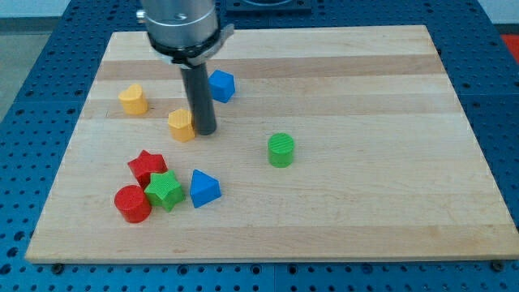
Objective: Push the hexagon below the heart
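Note:
The yellow hexagon [182, 125] lies left of centre on the wooden board [365, 203]. The yellow heart [133, 99] lies up and to the left of it, with a gap between them. My tip [204, 130] rests on the board right against the hexagon's right side. The rod rises from there to the arm's grey body at the view's top.
A blue block [220, 85] lies just up and right of the rod. A green cylinder [281, 150] stands to the right. At the lower left cluster a red star [147, 166], a green star [165, 191], a red cylinder [132, 203] and a blue triangle [203, 188].

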